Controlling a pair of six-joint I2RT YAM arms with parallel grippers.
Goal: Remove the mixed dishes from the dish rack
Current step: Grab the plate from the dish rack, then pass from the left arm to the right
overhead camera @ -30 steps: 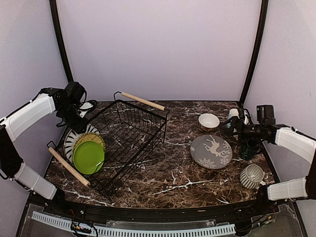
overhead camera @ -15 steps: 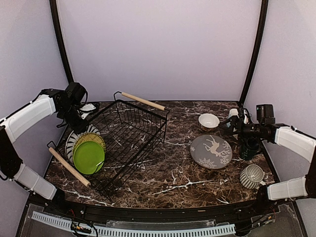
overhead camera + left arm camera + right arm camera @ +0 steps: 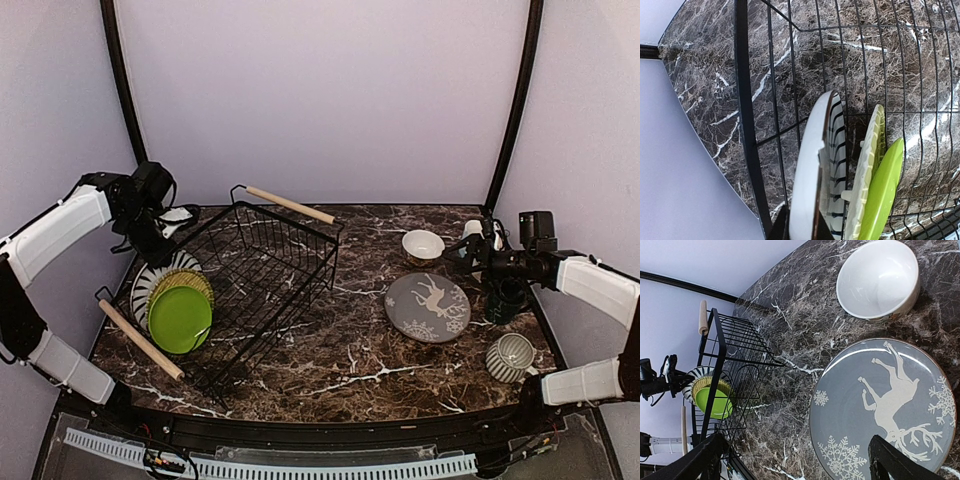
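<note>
The dish rack is a black wire basket with wooden rod handles, on the left of the table. Three plates stand on edge at its left end: a black-and-white striped plate, an olive-yellow plate and a lime green plate. My left gripper reaches down from the back left. It is shut on the rim of the striped plate, one finger on each face of the plate, low in the left wrist view. My right gripper hangs open and empty above the table on the right.
On the right stand a cream bowl, a grey reindeer plate, a dark teal mug, a striped mug and a small white cup. The left wall is close behind the rack.
My left gripper has closed on the striped plate's rim and shifted slightly up. The right arm has stayed still.
</note>
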